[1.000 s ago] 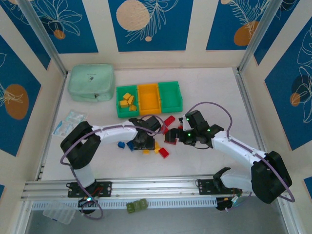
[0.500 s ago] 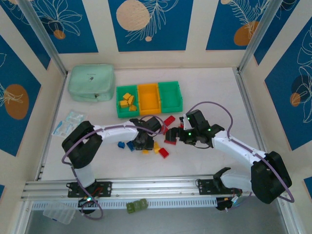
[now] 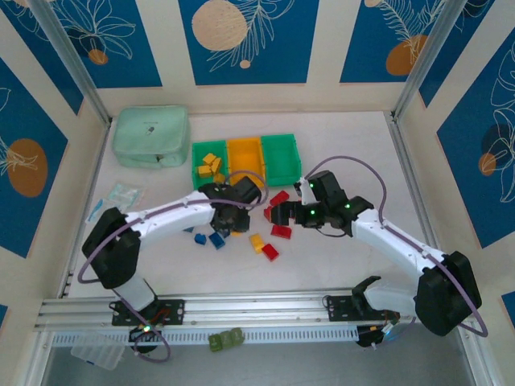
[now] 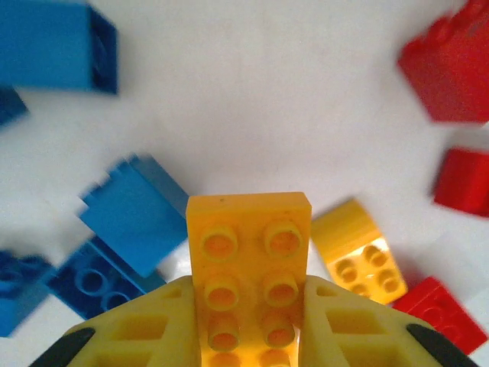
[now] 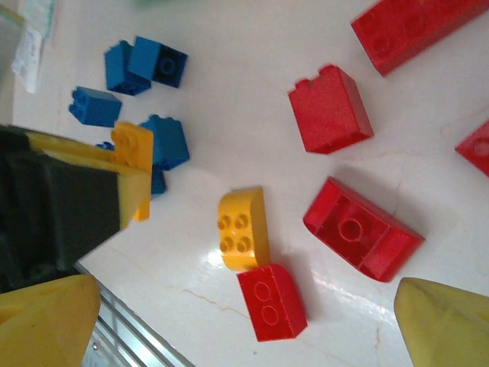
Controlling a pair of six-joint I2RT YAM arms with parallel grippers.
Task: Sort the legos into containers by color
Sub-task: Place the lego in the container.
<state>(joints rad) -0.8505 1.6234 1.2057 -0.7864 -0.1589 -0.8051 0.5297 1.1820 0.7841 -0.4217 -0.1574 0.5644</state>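
Observation:
My left gripper (image 4: 248, 310) is shut on a flat yellow lego (image 4: 248, 260), held above the table; from above, this gripper (image 3: 229, 215) hangs just in front of the bins. Below it lie blue legos (image 4: 137, 222), a yellow lego (image 4: 355, 248) and red legos (image 4: 451, 73). My right gripper (image 5: 244, 306) is open over a red lego (image 5: 271, 302), next to a curved yellow lego (image 5: 243, 228); it holds nothing. The left green bin (image 3: 195, 173) holds several yellow legos (image 3: 210, 167). The orange bin (image 3: 245, 161) and the right green bin (image 3: 281, 157) look bare.
A mint-green pouch (image 3: 150, 135) lies at the back left and a clear packet (image 3: 113, 201) at the left. An olive knobbly block (image 3: 226, 340) sits below the front rail (image 3: 257, 310). The two grippers are close together mid-table.
My left gripper has risen and moved back toward the bins with the yellow lego. The right gripper has shifted slightly back and left, staying open.

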